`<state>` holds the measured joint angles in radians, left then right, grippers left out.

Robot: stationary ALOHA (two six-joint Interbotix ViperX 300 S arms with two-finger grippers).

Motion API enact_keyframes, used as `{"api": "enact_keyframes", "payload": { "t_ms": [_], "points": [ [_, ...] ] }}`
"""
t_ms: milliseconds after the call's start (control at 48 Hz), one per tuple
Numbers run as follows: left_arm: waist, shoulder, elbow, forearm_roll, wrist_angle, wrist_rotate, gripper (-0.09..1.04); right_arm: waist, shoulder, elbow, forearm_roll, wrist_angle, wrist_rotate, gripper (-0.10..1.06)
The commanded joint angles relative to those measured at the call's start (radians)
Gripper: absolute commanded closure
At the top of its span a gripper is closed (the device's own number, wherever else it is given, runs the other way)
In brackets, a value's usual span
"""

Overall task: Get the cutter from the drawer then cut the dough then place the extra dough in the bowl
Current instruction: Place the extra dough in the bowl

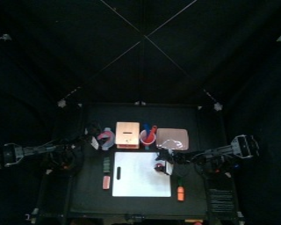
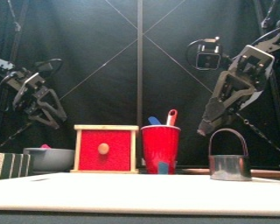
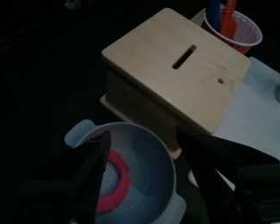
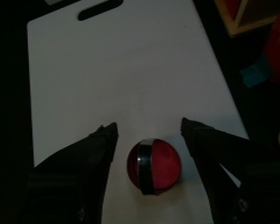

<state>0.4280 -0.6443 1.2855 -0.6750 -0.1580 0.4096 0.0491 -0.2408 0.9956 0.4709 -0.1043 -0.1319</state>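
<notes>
- Cutter [image 2: 229, 157]: stands upright on the white board [image 1: 133, 176], forward and to the right of the wooden box [image 2: 105, 149], wire handle up. No tool touches it.
- From above, red fills the cutter's ring, with a dark band across it. Cannot tell more.
- White board: lies flat on the worktop [image 1: 84, 172] in front of the box, otherwise bare.
- Right tool [image 4: 149, 131]: hangs over the cutter, right of and forward of the box. Jaws are spread, one on each side of the cutter and above it, pinching nothing.
- Wooden box: red drawer front faces forward and looks closed.
- Red cup [image 2: 161, 145]: just right of the box, with a blue and a red toy knife sticking out.
- Pink tray [image 1: 176, 138]: right of the box, past the cup.
- Bowl [image 3: 84, 131]: just left of the box, with a red dough ring [image 3: 116, 175] lying inside.
- Left tool [image 3: 143, 144]: over the bowl, left of the box. Jaws are spread and empty, clear of the dough.
</notes>
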Motion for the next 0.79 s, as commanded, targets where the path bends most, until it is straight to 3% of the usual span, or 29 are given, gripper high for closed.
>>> {"api": "enact_keyframes", "payload": {
  "t_ms": [21,188,500,792],
  "points": [
    [-0.003,-0.012,-0.04,-0.002,-0.014,0.0,0.01,-0.005,-0.014,-0.023,-0.003,-0.008,0.0,0.05],
    [-0.037,-0.034,-0.06,-0.029,-0.069,-0.002,0.01,-0.011,-0.012,-0.021,-0.005,-0.008,0.0,0.05],
    [-0.199,-0.04,-0.052,-0.031,-0.255,0.0,0.01,-0.034,-0.012,-0.025,-0.006,-0.008,-0.003,0.05],
    [-0.212,-0.038,-0.044,-0.029,-0.273,0.002,0.01,-0.061,0.018,-0.015,-0.029,-0.008,-0.003,0.05]
  ]
}}
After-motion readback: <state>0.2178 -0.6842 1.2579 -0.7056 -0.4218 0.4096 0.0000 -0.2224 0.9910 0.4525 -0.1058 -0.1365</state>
